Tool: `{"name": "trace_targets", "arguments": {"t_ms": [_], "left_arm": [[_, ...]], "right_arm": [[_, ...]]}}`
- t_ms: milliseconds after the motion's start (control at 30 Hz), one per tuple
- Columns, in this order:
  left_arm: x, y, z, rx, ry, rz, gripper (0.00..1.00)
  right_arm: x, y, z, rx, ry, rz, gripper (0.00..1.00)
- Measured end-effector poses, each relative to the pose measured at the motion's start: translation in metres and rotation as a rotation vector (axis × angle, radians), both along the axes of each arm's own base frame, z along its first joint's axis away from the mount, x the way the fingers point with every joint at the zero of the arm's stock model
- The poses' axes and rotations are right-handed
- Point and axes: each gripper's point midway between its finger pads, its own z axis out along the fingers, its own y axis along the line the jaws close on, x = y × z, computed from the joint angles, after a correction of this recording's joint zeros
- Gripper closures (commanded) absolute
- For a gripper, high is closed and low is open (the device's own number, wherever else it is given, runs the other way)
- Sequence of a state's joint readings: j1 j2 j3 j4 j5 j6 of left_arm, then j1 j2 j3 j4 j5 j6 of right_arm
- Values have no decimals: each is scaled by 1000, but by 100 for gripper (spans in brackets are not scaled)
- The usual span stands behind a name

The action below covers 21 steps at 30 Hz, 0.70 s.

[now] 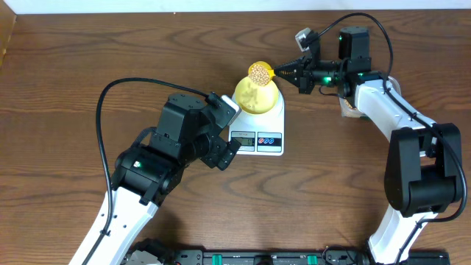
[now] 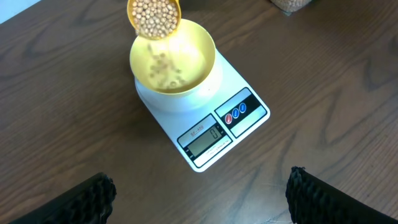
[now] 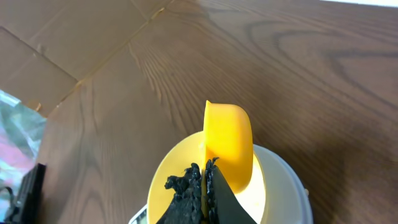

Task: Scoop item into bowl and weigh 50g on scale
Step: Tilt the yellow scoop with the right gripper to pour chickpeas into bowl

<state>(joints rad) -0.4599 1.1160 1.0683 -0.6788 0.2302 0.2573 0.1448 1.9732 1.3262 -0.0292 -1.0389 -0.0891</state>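
The pale-yellow bowl (image 1: 257, 96) stands on the white scale (image 1: 270, 125), whose display and three buttons face the front. My right gripper (image 1: 283, 72) is shut on the handle of a yellow scoop (image 1: 260, 72) full of tan beans, tilted over the bowl. In the left wrist view beans (image 2: 163, 65) fall from the scoop (image 2: 155, 17) into the bowl (image 2: 196, 57) on the scale (image 2: 245, 84). The right wrist view shows the scoop's back (image 3: 229, 145) above the bowl (image 3: 165, 180), jaws (image 3: 206, 172) closed on the handle. My left gripper (image 2: 201, 193) is open and empty to the left of the scale.
A container of beans (image 2: 292, 5) shows at the top edge of the left wrist view. It sits partly hidden behind my right arm in the overhead view (image 1: 349, 110). Bare wooden tabletop (image 1: 66, 88) surrounds the scale.
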Motion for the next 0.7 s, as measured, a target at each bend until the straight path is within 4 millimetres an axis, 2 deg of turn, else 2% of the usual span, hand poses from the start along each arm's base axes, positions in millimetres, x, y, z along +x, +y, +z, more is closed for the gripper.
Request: {"name": "trace_targets", "arguments": {"t_ms": [700], "left_arm": [[0, 0, 0, 0, 0, 0, 10]], "right_arm": [[-11, 21, -1, -44, -155, 101, 99]]}}
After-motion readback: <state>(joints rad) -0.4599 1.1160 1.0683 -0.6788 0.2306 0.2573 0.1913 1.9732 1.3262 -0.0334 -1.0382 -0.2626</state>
